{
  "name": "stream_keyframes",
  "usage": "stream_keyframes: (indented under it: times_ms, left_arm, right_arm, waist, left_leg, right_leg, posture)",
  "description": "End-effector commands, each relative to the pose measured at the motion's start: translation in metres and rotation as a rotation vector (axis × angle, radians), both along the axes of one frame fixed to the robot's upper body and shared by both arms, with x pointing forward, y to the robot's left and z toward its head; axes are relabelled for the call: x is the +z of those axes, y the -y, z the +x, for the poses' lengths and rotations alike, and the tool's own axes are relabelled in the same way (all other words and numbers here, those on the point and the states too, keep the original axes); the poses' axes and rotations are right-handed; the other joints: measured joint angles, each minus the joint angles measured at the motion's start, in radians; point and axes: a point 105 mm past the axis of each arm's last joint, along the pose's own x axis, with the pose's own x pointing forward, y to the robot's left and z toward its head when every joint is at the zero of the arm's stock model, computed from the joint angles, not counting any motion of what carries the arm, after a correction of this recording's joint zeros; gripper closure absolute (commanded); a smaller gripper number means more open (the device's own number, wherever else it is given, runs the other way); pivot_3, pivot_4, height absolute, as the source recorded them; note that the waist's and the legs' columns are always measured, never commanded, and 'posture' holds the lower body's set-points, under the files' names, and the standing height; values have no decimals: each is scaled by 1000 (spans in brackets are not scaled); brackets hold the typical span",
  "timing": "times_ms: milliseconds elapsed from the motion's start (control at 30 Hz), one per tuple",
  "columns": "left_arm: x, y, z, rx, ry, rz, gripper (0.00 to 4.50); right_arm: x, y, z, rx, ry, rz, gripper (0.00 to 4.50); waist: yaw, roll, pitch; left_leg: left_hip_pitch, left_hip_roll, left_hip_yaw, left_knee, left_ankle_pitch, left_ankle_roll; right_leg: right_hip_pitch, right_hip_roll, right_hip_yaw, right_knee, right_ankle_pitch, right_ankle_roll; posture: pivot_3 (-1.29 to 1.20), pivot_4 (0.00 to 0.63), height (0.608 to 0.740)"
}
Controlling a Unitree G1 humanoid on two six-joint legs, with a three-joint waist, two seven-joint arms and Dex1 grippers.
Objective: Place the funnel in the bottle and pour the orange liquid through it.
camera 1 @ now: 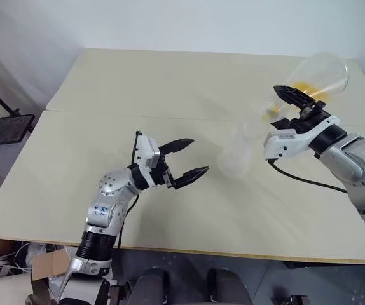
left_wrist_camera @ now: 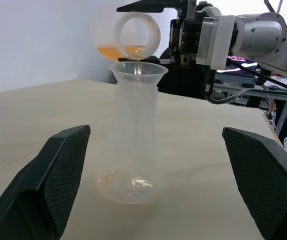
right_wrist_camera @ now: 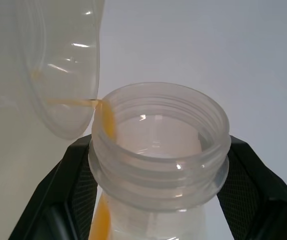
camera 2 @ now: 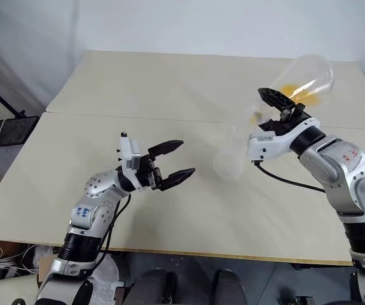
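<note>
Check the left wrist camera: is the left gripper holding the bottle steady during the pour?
No: the left gripper stands wide open, its fingers apart from the bottle standing between them on the table.

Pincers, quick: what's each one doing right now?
Left pincer: open, empty, beside the bottle.
Right pincer: shut on the tilted flask, pouring orange liquid into the funnel.

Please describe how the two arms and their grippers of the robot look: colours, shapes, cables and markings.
Both arms have silver-grey rounded shells with black joints and white wrist blocks. The left gripper and right gripper each have two black wedge-shaped fingers with cross-hatched pads. A black cable loops under the right wrist. Small blue markings sit on the left arm, red on the right.
</note>
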Motion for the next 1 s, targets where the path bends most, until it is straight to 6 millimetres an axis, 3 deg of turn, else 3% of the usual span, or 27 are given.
stream_keyframes:
  times_ms: [33, 1000]
  left_arm:
    - [11, 2, -5, -11, 45, -22, 0]
    - [14, 4, -5, -7, 54, -44, 0]
  right_arm:
    - [14, 0, -4, 10, 63, 2, 1679]
    - [12, 2, -5, 4, 82, -42, 1679]
  waist:
    - [0, 0, 0]
    - [0, 0, 0]
  left_leg:
    - [0, 0, 0, 0, 0, 0]
    - [0, 0, 0, 0, 0, 0]
  right_leg:
    - [0, 0, 0, 0, 0, 0]
    - [0, 0, 0, 0, 0, 0]
  posture:
    - [0, 150, 740]
    - [0, 150, 740]
